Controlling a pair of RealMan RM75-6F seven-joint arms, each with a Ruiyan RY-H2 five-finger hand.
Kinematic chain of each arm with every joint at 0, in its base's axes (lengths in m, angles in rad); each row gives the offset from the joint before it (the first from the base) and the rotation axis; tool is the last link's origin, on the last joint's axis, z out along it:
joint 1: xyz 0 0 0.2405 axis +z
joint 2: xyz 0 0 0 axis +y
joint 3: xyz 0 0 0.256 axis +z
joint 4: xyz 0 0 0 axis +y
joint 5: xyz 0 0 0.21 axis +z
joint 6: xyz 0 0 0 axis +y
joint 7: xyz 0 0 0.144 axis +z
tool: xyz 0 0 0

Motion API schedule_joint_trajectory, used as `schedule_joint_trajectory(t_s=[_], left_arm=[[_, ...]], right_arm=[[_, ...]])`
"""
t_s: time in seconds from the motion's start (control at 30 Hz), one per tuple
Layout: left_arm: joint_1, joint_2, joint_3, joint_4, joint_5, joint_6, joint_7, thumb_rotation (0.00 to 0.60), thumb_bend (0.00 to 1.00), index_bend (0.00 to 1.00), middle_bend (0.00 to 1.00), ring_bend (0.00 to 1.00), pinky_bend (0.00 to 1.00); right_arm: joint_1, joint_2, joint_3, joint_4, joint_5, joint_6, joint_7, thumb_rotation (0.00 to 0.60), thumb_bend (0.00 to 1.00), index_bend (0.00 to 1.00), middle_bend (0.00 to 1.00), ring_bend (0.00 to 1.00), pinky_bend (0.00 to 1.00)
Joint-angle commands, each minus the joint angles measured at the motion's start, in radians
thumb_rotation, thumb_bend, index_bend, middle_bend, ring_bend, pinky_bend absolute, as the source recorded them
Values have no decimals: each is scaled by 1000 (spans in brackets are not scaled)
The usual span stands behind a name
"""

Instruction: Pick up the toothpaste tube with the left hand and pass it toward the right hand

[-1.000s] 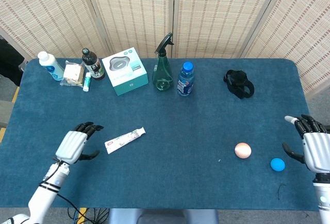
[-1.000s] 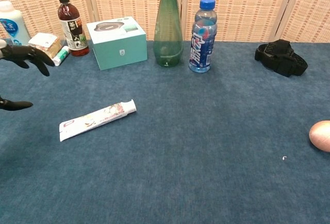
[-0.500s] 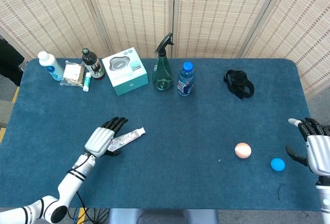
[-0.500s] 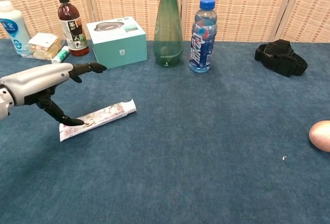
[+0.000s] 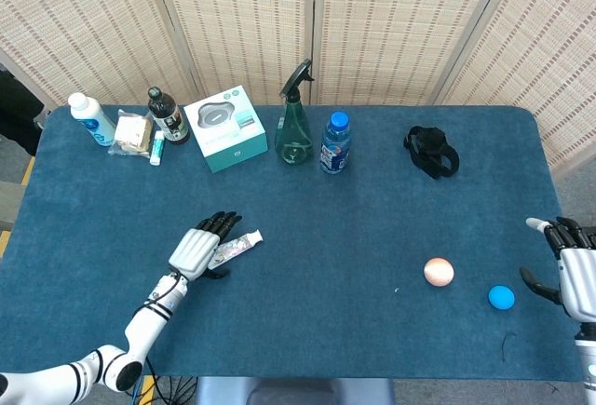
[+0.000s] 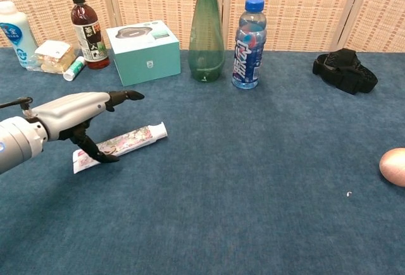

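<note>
The left hand [image 5: 197,249] has slid in from the 9 o'clock side over the last second and now hangs over the flat end of the toothpaste tube [image 5: 237,245], fingers spread, thumb down at the tube's near edge. It grips nothing: the tube lies flat on the surface [image 5: 372,330], cap pointing toward 2 o'clock. By the look of it the reach is done and the closing of the fingers comes next; the pass is not begun.

Along the 12 o'clock edge stand a white bottle [image 5: 90,117], a wrapped snack [image 5: 130,132], a dark drink bottle [image 5: 167,116], a teal box [image 5: 224,128], a green spray bottle [image 5: 294,128] and a blue-capped water bottle [image 5: 335,143]. Further right lies a black strap [image 5: 431,151]. Toward 4 o'clock sit a pinkish ball [image 5: 439,272] and a blue disc [image 5: 501,297]. The right hand [image 5: 575,268] waits at the 3 o'clock edge, fingers apart, empty, having drifted slightly outward. Woven screens [image 5: 391,23] close off the room behind.
</note>
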Motion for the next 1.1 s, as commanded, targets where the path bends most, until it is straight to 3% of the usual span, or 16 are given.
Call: schedule_joint_trajectory(t_s=[0.03, 0.53, 0.63, 0.87, 1.1], left_arm=[[-5, -9, 6, 19, -11, -10, 2, 600, 139, 0, 31, 19, 126], [-28, -53, -18, 180, -35, -1, -10, 600, 140, 10, 94, 21, 126], [-31, -47, -18, 200, -37, -8, -18, 600, 140, 95, 127, 37, 126], [-22, -17, -7, 163, -27, 3, -45, 600, 164, 338, 325, 150, 126], [-28, -20, -1, 142, -23, 0, -41, 600, 196, 387, 371, 179, 127]], right_arm=[[-1, 1, 0, -2, 1, 0, 0, 600, 164, 273, 311, 168, 267], [-11, 5, -3, -16, 2, 8, -2, 600, 164, 273, 311, 168, 267], [-11, 4, -4, -17, 0, 8, -2, 600, 164, 273, 311, 168, 267], [-11, 1, -5, -12, 2, 3, 1, 600, 164, 273, 311, 169, 267], [-13, 1, -5, -11, 5, 3, 3, 600, 164, 273, 311, 168, 267]])
